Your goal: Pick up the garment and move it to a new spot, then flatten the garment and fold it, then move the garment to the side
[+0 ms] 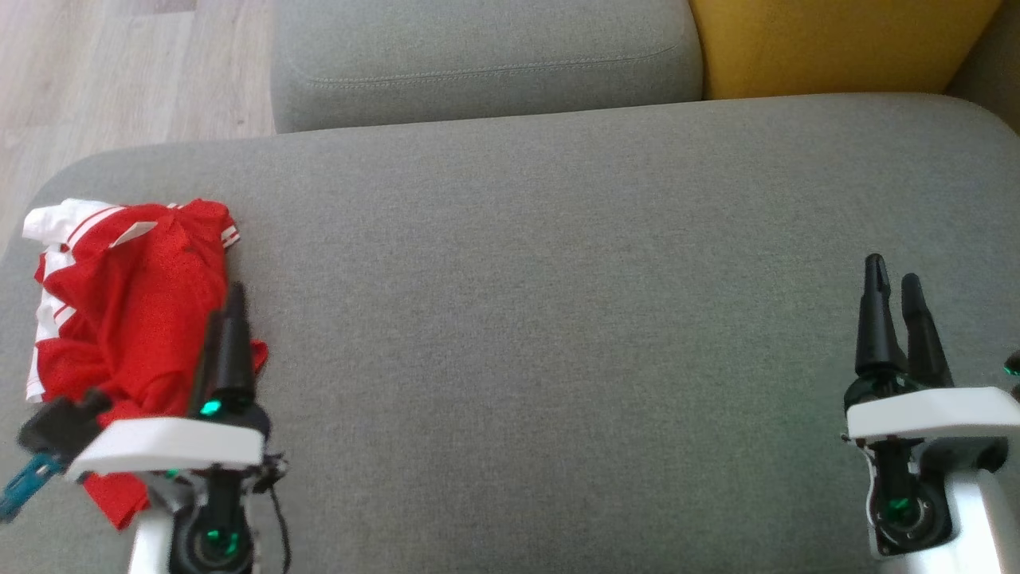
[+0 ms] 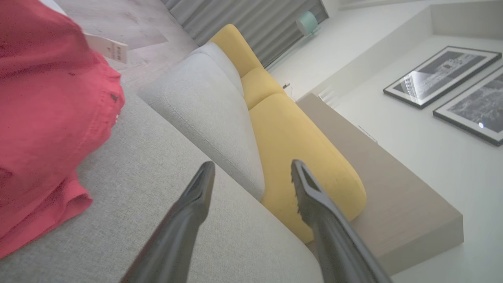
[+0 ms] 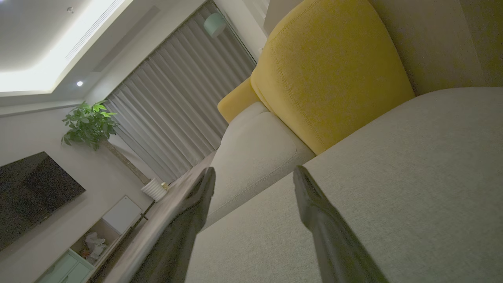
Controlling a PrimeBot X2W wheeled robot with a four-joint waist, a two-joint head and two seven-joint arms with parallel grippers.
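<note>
The garment (image 1: 131, 295) is a crumpled red shirt with white stripes and a white tag, lying at the left end of the grey sofa seat (image 1: 558, 319). My left gripper (image 1: 227, 307) hovers at the garment's right edge, its dark fingers overlapping the red cloth in the head view. In the left wrist view the left gripper (image 2: 253, 173) stands open with nothing between its fingers, and the garment (image 2: 47, 118) lies off to the left of them. My right gripper (image 1: 896, 279) is open over bare seat at the far right, also seen open as the right gripper (image 3: 255, 177).
A second grey cushion (image 1: 478, 56) and a yellow cushion (image 1: 829, 40) sit behind the seat. Wooden floor (image 1: 119, 72) lies beyond the seat's left end. A blue and black clip-like part (image 1: 40, 454) sticks out beside my left wrist.
</note>
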